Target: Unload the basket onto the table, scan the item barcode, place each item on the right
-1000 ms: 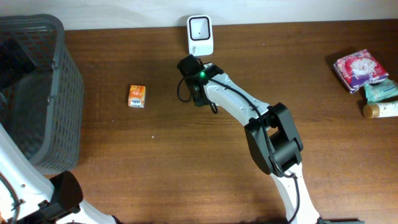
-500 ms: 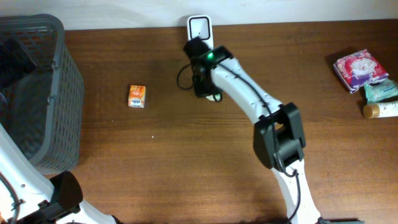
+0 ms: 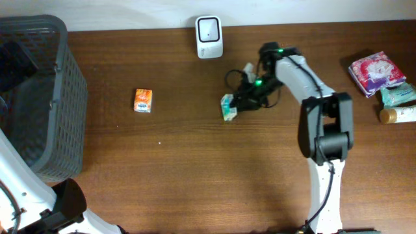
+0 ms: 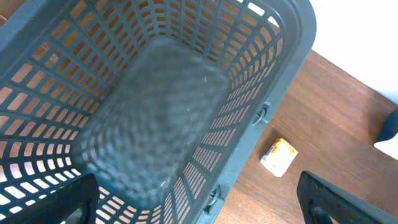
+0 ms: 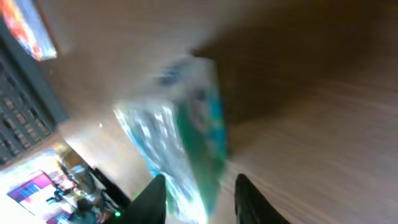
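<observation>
**Moved: right arm [image 3: 305,78] off scanner [image 3: 209,29]; packet [image 3: 227,107] now over table [image 3: 195,182]**

Since the earlier overhead frame, the right arm has swung away from the scanner toward its own side. A green-and-white packet is now over the wood, apart from the scanner. The right gripper [image 3: 243,101] is at one end of the packet. In the right wrist view the packet is blurred and reaches down between the fingers [image 5: 154,198]. Whether they clamp it cannot be determined. The left gripper [image 4: 199,205] is spread wide above the basket [image 4: 273,93]. Judged step: moving and turning the packet, if it is clamped. If the code went unread, the next move calls for a return to the scanner window.
</observation>
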Action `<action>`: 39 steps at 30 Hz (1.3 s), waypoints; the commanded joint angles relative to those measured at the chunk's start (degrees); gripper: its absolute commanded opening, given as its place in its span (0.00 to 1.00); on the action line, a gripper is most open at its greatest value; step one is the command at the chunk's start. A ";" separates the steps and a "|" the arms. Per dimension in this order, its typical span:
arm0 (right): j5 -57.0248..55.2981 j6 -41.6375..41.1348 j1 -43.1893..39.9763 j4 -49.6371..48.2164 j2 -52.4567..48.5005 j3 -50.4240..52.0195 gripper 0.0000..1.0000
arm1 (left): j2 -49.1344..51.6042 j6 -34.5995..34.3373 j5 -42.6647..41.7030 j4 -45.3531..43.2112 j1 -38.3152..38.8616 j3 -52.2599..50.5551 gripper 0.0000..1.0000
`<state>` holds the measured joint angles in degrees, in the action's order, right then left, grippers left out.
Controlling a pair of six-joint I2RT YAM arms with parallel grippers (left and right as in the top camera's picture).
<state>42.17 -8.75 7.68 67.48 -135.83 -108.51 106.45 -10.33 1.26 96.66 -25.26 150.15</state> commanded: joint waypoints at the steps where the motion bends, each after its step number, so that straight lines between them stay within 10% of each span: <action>1: -0.20 1.64 -4.70 4.20 0.26 -1.66 0.41 | 0.07 -0.33 -0.22 0.04 -0.15 -0.11 0.99; 19: -9.90 8.26 1.86 -7.17 0.07 3.06 0.50 | 0.07 -0.33 -0.22 0.04 -0.15 -0.11 0.99; 22: -9.86 7.89 2.49 -8.15 -0.09 5.53 0.05 | 0.07 -0.33 -0.22 0.04 -0.15 -0.11 0.99; 23: -8.74 7.87 2.49 -7.58 -0.09 5.55 0.04 | 0.07 -0.33 -0.22 0.04 -0.15 -0.11 0.99; 31: 30.91 13.16 2.32 -6.86 -0.07 0.48 0.04 | 0.07 -0.33 -0.22 0.04 -0.15 -0.11 0.99; 39: 46.77 20.57 2.34 -5.75 -0.04 -0.57 0.04 | 0.07 -0.33 -0.22 0.04 -0.15 -0.11 0.99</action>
<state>81.97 8.56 9.58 61.49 -135.61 -108.12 106.45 -10.33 1.26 96.68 -25.26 150.15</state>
